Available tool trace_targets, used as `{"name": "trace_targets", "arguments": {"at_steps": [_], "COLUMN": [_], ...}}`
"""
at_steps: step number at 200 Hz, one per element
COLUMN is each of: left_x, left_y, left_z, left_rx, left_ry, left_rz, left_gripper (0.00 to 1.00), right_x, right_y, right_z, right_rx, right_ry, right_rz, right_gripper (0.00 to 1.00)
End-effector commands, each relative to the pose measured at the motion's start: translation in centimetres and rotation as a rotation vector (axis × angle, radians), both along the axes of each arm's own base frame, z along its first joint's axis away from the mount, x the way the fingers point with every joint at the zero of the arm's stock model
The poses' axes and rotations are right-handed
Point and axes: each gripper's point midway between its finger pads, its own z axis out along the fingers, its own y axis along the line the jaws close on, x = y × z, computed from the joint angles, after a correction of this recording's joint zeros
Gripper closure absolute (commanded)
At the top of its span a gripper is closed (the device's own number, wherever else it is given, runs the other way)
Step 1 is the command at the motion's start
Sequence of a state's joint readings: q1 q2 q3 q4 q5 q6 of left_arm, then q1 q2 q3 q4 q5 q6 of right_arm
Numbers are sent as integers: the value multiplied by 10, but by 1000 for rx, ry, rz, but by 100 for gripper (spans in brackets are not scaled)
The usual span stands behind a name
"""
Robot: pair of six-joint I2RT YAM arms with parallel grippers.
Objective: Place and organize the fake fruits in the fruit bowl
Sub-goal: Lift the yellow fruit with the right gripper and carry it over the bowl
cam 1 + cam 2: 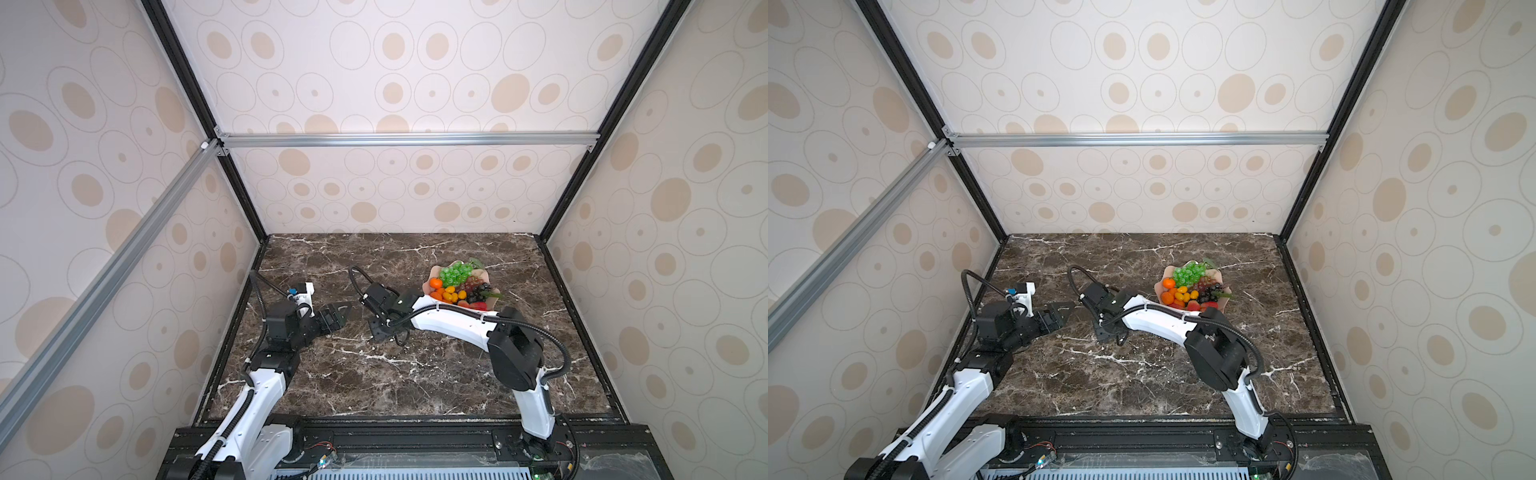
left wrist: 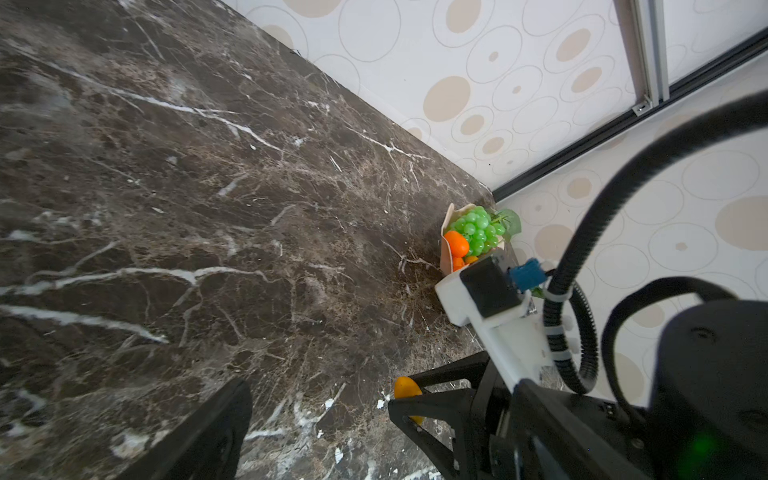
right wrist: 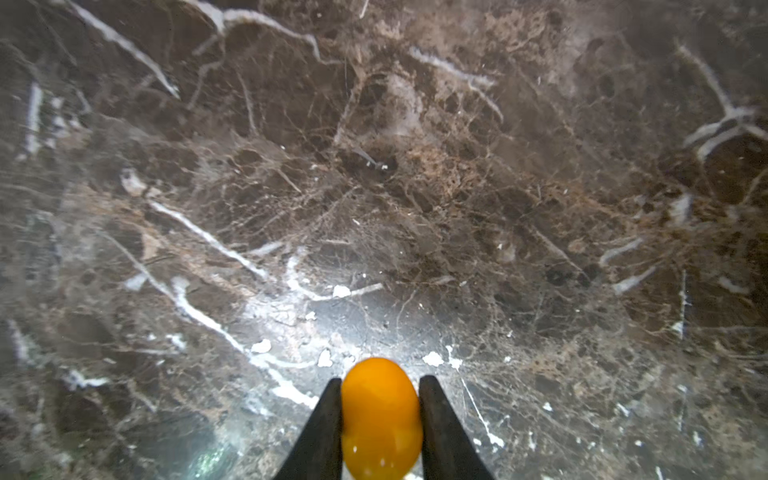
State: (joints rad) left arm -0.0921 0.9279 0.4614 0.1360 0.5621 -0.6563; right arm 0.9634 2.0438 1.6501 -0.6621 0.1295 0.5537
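ITEM 1, fruit bowl [image 1: 434,272]: stands in the far right quarter of the tabletop [image 1: 374,374], short of both edges. You can count it well stocked. It holds green grapes [image 1: 455,272] at the far side, a tangerine [image 1: 436,283] at the left rim, dark grapes [image 1: 478,291] toward the right and strawberries [image 1: 478,306] at the near rim; more orange and yellow pieces sit between them.

ITEM 2, kumquat [image 3: 380,415]: outside the bowl, low over the middle of the tabletop and left of the bowl. It is the only fruit you can find outside the dish in these views, so the placing looks nearly finished. What is left is carrying this 1 piece across and setting it among the others.

ITEM 3, right claw [image 3: 381,379]: points steeply down at the tabletop and is clamped on the kumquat, 1 finger pressed to each side. You can tell that the fruit has left the surface. The forearm [image 1: 453,322] reaches in from the near right and crosses in front of the bowl's near rim.

ITEM 4, left claw [image 1: 340,316]: fingers spread wide and holding nothing. It is poised above the tabletop toward the left edge, aimed at the middle and well apart from the bowl.
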Motion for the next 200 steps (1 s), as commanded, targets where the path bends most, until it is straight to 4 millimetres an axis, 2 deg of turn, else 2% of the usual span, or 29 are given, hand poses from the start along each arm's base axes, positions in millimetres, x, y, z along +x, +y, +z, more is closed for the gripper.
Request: {"name": "trace_targets", "arguments": {"at_steps": [1, 24, 67, 149, 200], "left_x": [11, 17, 30, 56, 64], "left_y": [-14, -34, -65, -153, -201], "left_z": [29, 33, 37, 71, 67], "left_rx": [-4, -8, -31, -69, -47], "left_ry": [-98, -113, -133, -215, -216], "left_rz": [-30, -68, -119, -237, -319], "left_gripper": [2, 2, 2, 2, 2], "right_x": [7, 11, 23, 48, 61], "right_y": [-8, -23, -65, -157, -201], "right_z": [19, 29, 43, 61, 70], "right_rx": [73, 105, 138, 112, 116], "right_ry": [-32, -53, -74, -120, -129], "right_rz": [-58, -91, -179, -344, -419], "right_gripper": [70, 71, 71, 72, 72]}}
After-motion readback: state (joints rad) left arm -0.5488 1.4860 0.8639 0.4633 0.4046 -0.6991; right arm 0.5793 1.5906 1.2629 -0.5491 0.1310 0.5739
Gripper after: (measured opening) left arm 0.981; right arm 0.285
